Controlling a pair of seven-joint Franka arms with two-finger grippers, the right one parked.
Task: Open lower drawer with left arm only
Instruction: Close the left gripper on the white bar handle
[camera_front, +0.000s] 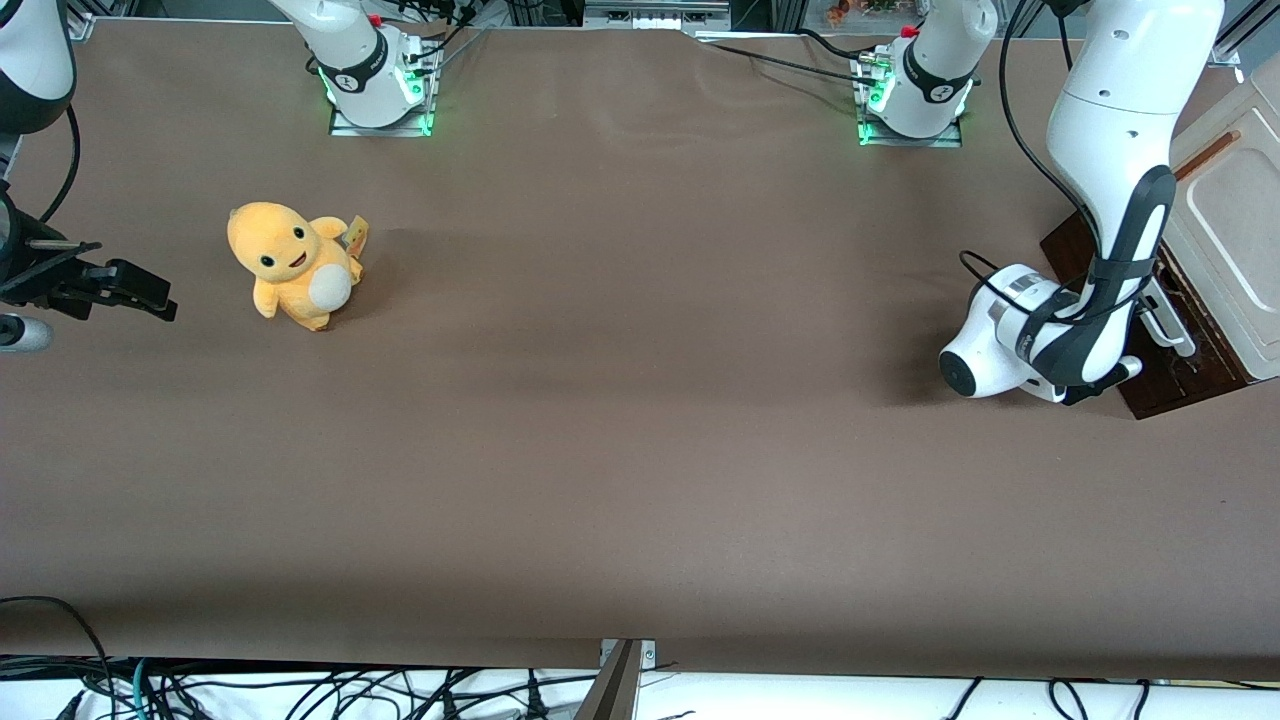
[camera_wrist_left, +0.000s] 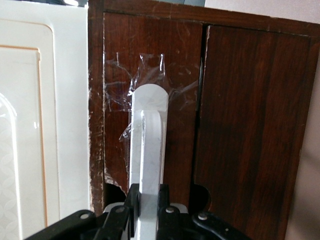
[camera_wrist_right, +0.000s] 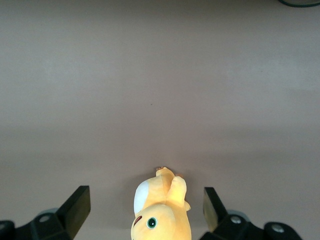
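The lower drawer (camera_front: 1180, 375) sits at the working arm's end of the table, its dark brown front (camera_wrist_left: 150, 90) facing the tabletop at the foot of the cream cabinet (camera_front: 1235, 250). On that front, the long white bar handle (camera_wrist_left: 148, 150) is fixed with clear tape (camera_wrist_left: 150, 75) stuck around its rounded end. The gripper (camera_wrist_left: 148, 212) of the left arm (camera_front: 1110, 130) is at the handle: its two black fingers (camera_wrist_left: 132, 202) are closed in on the bar from either side, with the white bar passing between them, so the jaws are narrowed to the width of the bar and holding it. A second dark brown panel (camera_wrist_left: 250, 130) lies just beside the handled one, parted from it by a thin dark seam. In the front view the arm bends down at about 3 o'clock on the table, its white wrist (camera_front: 1010, 345) low against the drawer front. The brown table (camera_front: 640, 450) spreads out from there. A yellow plush toy (camera_front: 295, 265) stands well apart, at about 9 o'clock, toward the parked arm's end.
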